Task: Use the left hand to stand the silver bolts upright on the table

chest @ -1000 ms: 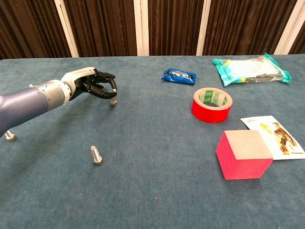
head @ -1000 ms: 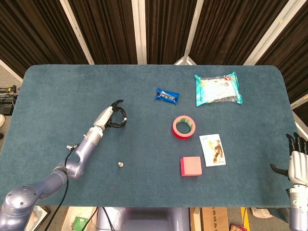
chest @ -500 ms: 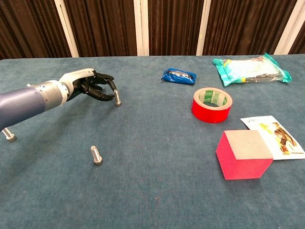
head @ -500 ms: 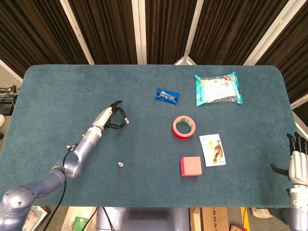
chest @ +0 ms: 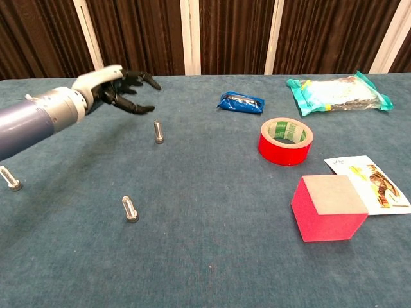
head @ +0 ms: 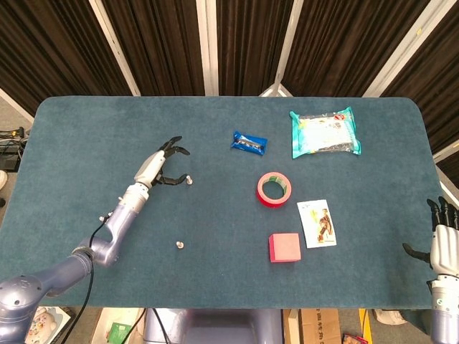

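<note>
Left hand (chest: 119, 86) released, fingers spread, raised above one upright silver bolt (chest: 158, 131) left of table (head: 215, 244) centre. Two further bolts (chest: 130, 209) (chest: 9, 179) stand nearer the front-left edge. Right hand (head: 443, 240) unclenched, empty, off the right edge

Left hand (chest: 114, 90) hovers with fingers spread, holding nothing.

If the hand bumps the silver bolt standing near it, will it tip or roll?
The upright silver metal bolt looks tall and narrow, so it probably tips easily. Its round shank would likely roll, though the teal felt table may slow it. The open left hand hangs apart from it.
</note>
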`<control>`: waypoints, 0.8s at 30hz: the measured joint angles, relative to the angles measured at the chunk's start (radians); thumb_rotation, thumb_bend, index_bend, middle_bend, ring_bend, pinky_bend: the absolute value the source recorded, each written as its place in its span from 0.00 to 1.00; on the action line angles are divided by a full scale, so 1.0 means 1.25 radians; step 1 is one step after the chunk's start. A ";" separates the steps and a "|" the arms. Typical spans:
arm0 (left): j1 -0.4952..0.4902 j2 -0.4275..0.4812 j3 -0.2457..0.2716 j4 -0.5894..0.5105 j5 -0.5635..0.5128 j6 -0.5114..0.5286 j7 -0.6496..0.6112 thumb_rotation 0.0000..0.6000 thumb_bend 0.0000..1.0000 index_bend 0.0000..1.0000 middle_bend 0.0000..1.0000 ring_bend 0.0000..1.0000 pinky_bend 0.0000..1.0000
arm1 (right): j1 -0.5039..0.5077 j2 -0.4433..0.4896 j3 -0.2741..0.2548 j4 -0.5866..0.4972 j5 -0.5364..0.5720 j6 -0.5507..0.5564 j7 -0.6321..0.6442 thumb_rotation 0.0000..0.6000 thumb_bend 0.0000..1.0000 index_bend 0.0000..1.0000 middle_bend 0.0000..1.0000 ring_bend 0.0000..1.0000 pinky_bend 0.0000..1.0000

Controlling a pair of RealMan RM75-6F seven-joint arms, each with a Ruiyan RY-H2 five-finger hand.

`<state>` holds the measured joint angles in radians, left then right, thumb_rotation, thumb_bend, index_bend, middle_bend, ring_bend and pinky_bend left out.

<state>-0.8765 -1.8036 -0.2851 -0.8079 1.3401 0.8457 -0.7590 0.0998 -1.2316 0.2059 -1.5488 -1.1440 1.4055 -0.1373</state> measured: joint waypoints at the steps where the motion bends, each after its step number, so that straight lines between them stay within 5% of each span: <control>1: 0.003 0.007 -0.003 -0.012 0.003 0.021 0.007 1.00 0.43 0.30 0.00 0.00 0.00 | -0.001 0.000 0.002 0.001 0.000 0.004 0.001 1.00 0.01 0.14 0.01 0.00 0.00; 9: 0.048 0.100 -0.020 -0.172 0.007 0.163 0.223 1.00 0.46 0.29 0.00 0.00 0.00 | -0.006 0.008 0.005 -0.008 -0.005 0.013 0.008 1.00 0.01 0.14 0.01 0.00 0.00; 15: 0.148 0.232 -0.013 -0.434 -0.039 0.261 0.479 1.00 0.46 0.30 0.00 0.00 0.00 | -0.007 0.019 -0.006 -0.020 -0.026 0.014 0.004 1.00 0.01 0.14 0.01 0.00 0.00; 19: 0.284 0.387 0.024 -0.638 -0.086 0.365 0.645 1.00 0.46 0.30 0.00 0.00 0.00 | -0.012 0.040 -0.020 -0.040 -0.055 0.018 0.003 1.00 0.01 0.14 0.01 0.00 0.00; 24: 0.464 0.542 0.104 -0.747 -0.110 0.474 0.680 1.00 0.46 0.29 0.00 0.00 0.00 | -0.019 0.066 -0.032 -0.057 -0.095 0.036 0.005 1.00 0.01 0.14 0.01 0.00 0.00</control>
<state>-0.2962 -1.1256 -0.1548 -1.7414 1.2023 1.4388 0.0904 0.0764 -1.1490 0.1663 -1.6203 -1.2623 1.4500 -0.1315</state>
